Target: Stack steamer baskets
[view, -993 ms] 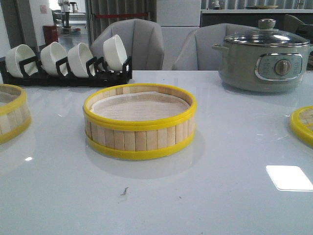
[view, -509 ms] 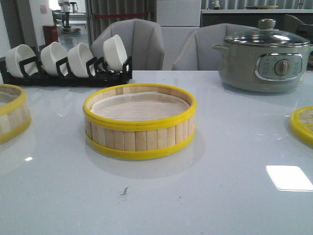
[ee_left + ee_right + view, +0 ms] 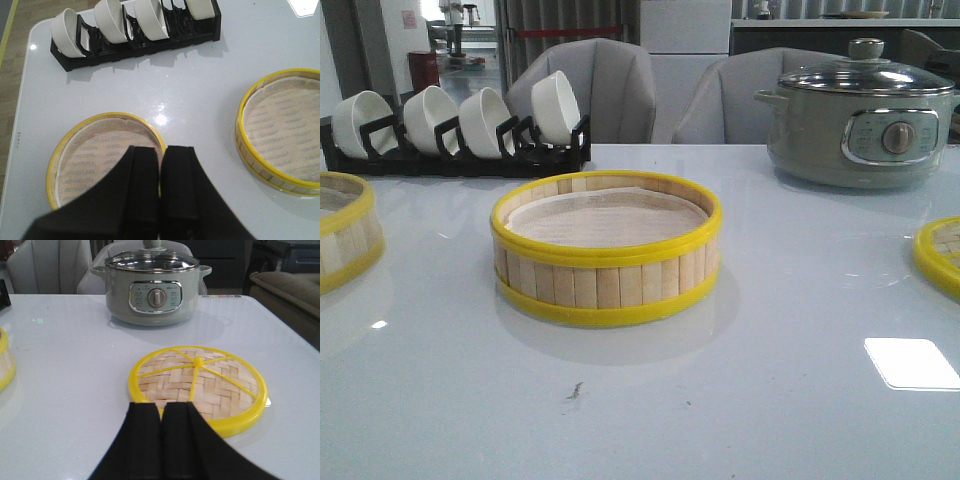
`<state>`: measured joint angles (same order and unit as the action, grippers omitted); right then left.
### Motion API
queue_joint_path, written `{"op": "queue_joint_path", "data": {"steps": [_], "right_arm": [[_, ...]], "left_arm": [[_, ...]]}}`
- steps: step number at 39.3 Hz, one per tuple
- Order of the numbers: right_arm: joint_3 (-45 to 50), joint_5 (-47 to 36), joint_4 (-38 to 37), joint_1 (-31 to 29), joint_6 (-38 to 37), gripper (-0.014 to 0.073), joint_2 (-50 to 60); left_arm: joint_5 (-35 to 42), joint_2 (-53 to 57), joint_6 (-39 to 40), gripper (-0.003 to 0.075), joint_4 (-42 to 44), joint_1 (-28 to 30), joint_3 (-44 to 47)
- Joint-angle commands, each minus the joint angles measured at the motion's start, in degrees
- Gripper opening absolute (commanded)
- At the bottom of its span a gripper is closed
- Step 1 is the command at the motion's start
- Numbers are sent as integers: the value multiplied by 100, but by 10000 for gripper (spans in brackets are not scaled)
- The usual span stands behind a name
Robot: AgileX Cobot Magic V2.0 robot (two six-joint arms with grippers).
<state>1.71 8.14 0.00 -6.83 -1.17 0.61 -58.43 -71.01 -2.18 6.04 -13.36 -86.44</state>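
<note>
Standing on a glossy white table (image 3: pixel 740 400), the middle steamer basket (image 3: pixel 606 250) has wide bare surface before it. A second basket (image 3: pixel 342 240) sits at the left edge, the woven lid (image 3: pixel 197 385) at the right edge. Behind are a bowl rack (image 3: pixel 455 125), a grey-green pot (image 3: pixel 860 115) and grey chairs (image 3: pixel 595 90). The left gripper (image 3: pixel 161 165) hangs over the second basket, the right gripper (image 3: pixel 161 415) just before the lid; both have jaws pressed together, holding nothing. Nothing differs from a second ago.
</note>
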Motion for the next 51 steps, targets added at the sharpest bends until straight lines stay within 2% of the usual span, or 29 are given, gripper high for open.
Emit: {"op": "queue_joint_path", "data": {"steps": [1, 11, 19, 22, 25, 29, 32, 35, 40, 43, 47, 51], "right_arm": [[-84, -466, -240, 1, 117, 57, 119], [-84, -534, -240, 1, 86, 57, 119], [-84, -1267, -209, 1, -106, 57, 119], [-84, -1866, -132, 1, -453, 57, 119], [-84, -2117, -127, 1, -609, 57, 119], [-90, -2166, -112, 7, -1086, 57, 119], [-102, -2063, -126, 7, -1080, 57, 119], [-406, -1477, -104, 7, -1286, 57, 119], [-1676, 680, -109, 7, -1191, 57, -44], [-2376, 1601, -109, 7, -1023, 57, -470], [-3026, 2090, -109, 7, -1016, 57, -1286], [-3645, 2207, -109, 7, -1016, 57, -2364]], "left_arm": [[401, 115, 2, 88, -4, -31, -209], [343, 115, 2, 88, -16, -31, -209], [304, 115, 2, 88, -6, -31, -209], [304, 115, 2, 87, -6, -31, -209], [304, 115, 2, 88, 3, -31, -209], [304, 115, 2, 88, 3, -31, -209], [277, 115, 2, 88, 3, -31, -209], [140, 115, 2, 88, 3, -31, -209], [61, 115, 2, 87, 3, -31, -209], [73, 115, 2, 88, 3, -31, -209], [94, 115, 2, 87, 3, -31, -209], [94, 115, 2, 88, 3, -31, -209]]}}
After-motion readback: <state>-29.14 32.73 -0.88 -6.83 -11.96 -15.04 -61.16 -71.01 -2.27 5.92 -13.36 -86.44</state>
